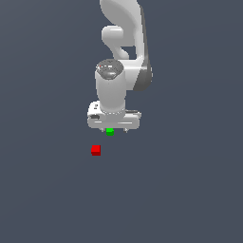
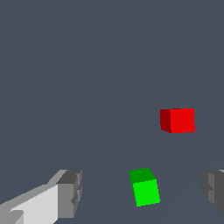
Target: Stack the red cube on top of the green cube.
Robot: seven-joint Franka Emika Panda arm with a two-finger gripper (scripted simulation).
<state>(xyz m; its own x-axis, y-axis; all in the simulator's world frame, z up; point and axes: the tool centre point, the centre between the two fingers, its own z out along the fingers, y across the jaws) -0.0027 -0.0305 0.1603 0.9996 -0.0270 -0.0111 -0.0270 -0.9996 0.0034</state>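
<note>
My claw (image 2: pixel 142 192) hangs wide open and empty with the green cube (image 2: pixel 145 187) between its fingers, so I judge the red cube (image 2: pixel 178 120), resting just beside on the desk (image 2: pixel 87 87), needs a sideways shift first.

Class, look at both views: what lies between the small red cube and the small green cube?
Nothing: in the wrist view only bare grey floor separates the small red cube from the small green cube.
</note>
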